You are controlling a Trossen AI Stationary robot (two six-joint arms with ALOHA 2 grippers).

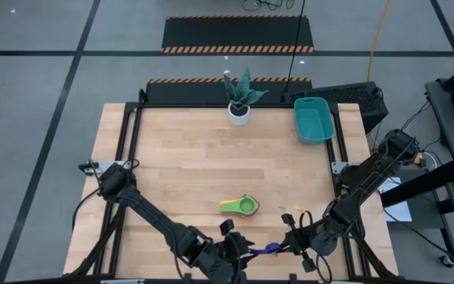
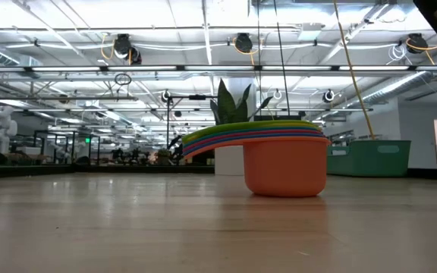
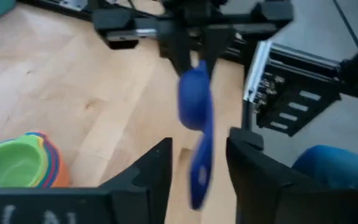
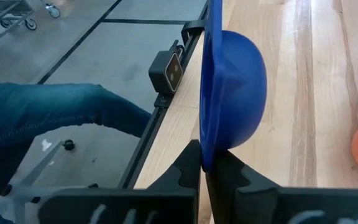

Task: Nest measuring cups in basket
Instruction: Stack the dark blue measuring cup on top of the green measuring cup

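Measuring cups are mostly sitting nested in a stack point(image 1: 240, 206) on the wooden table point(image 1: 187, 158), green one on top, while one blue cup point(image 4: 232, 93) is hanging at the near edge. The right gripper point(image 4: 202, 167) is clamping shut on this blue cup's rim. The left gripper point(image 3: 199, 163) is facing it with fingers parted around the cup's handle, not visibly touching. The teal basket point(image 1: 313, 120) is standing well apart at the far right corner, near a potted plant point(image 1: 240, 96).

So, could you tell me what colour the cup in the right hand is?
Blue cup, clearest in the right wrist view.
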